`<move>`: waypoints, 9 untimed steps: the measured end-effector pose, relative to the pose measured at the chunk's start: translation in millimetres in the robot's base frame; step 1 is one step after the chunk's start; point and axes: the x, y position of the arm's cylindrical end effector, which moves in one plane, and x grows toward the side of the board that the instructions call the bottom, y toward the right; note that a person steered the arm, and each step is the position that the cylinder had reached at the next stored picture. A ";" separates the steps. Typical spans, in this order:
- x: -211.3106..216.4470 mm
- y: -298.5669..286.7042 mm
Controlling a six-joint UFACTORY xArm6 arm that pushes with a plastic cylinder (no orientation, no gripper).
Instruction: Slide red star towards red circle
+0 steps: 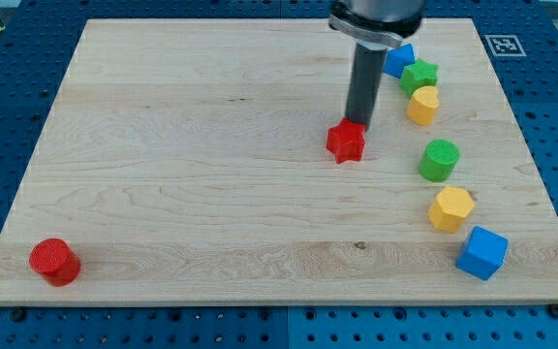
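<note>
The red star [345,142] lies right of the board's middle. The red circle [54,261] sits near the board's bottom left corner, far from the star. My tip [359,123] stands right at the star's upper right edge, touching it or nearly so. The dark rod rises from there to the view's top.
A column of blocks runs down the right side: a blue block [400,60], a green star [418,75], a yellow block [422,105], a green circle [439,160], a yellow hexagon [449,209] and a blue cube [481,253]. The wooden board [211,145] rests on a blue perforated table.
</note>
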 end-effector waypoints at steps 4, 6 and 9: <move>11.8 -24.5; 45.9 -82.0; 81.2 -182.2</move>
